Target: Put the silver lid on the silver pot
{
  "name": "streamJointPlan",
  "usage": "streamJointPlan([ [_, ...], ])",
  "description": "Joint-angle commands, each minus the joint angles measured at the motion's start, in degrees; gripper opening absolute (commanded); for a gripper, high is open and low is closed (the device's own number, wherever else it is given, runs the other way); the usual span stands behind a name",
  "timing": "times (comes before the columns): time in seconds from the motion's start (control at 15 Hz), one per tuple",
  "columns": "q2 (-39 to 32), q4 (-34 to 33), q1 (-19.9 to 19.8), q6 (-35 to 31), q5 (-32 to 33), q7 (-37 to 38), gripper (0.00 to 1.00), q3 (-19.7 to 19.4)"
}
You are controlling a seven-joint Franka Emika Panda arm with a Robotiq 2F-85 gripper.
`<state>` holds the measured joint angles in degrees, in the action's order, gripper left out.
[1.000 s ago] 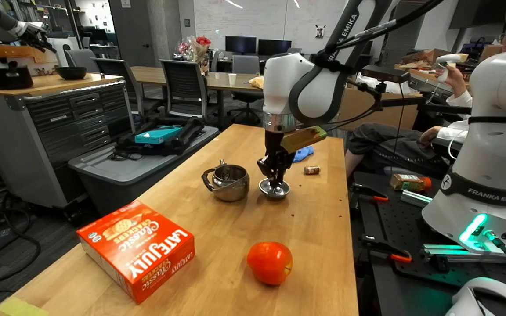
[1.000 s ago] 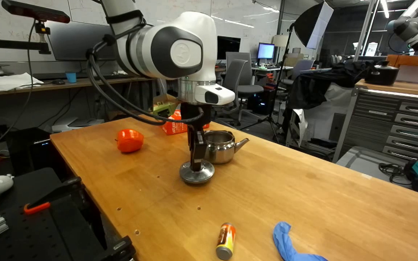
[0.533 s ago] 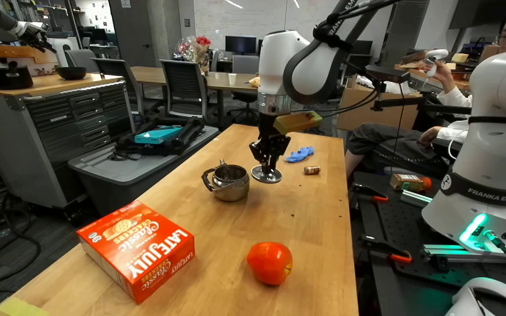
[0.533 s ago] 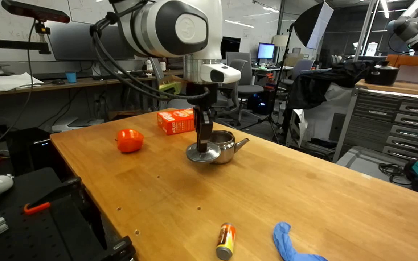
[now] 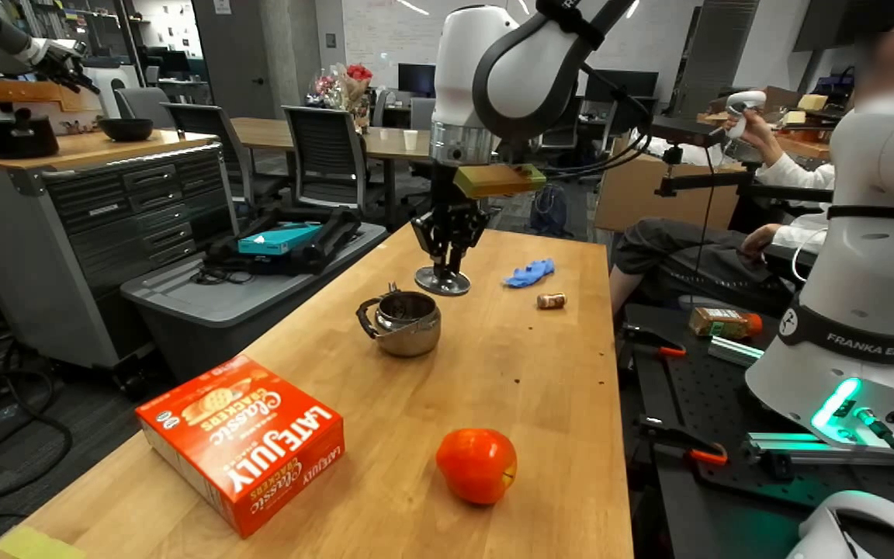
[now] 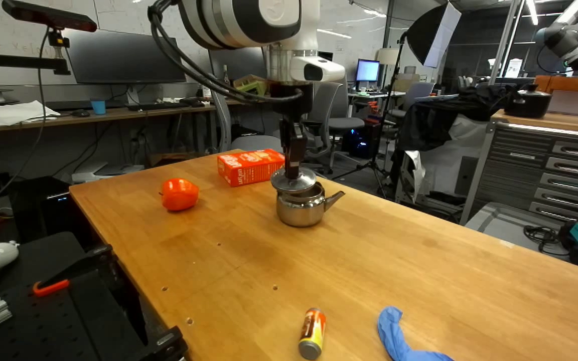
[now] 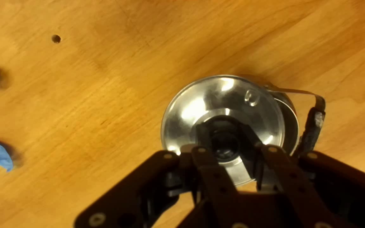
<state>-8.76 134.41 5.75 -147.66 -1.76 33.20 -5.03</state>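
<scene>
The silver lid (image 5: 442, 282) is a shiny round disc with a black knob. My gripper (image 5: 447, 266) is shut on the knob and holds the lid roughly level in the air. The silver pot (image 5: 410, 334), with a spout and a dark handle, stands open on the table. In an exterior view the lid (image 6: 279, 182) hangs above the pot (image 6: 300, 211), a little to one side. In the wrist view the lid (image 7: 188, 114) covers most of the pot (image 7: 291, 123); only a strip of rim, the dark inside and the handle show beside it. The fingertips (image 7: 225, 139) straddle the knob.
A red cracker box (image 5: 245, 439) and a red-orange ball-like thing (image 5: 478, 466) are on the wooden table. A small can (image 6: 312, 333) and a blue glove (image 6: 404, 346) lie on the table too. The pot's handle (image 7: 312, 129) sticks out beside the lid.
My gripper has raised the lid from low near the table and carried it toward the pot, still holding the knob. The pot has not moved.
</scene>
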Motion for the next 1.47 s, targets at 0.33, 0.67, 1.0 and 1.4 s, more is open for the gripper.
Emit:
streamJointPlan([
  [0.33,-4.1,-9.6,-0.6,4.3,-0.9,3.2,0.08,1.7],
  [0.67,-8.2,-13.8,0.0,6.3,0.0,3.8,0.08,1.4],
  [1.0,-11.7,-16.0,1.0,6.6,0.5,4.2,0.07,1.1],
  [1.4,-13.7,-15.8,2.6,5.8,1.5,4.2,0.07,0.8],
])
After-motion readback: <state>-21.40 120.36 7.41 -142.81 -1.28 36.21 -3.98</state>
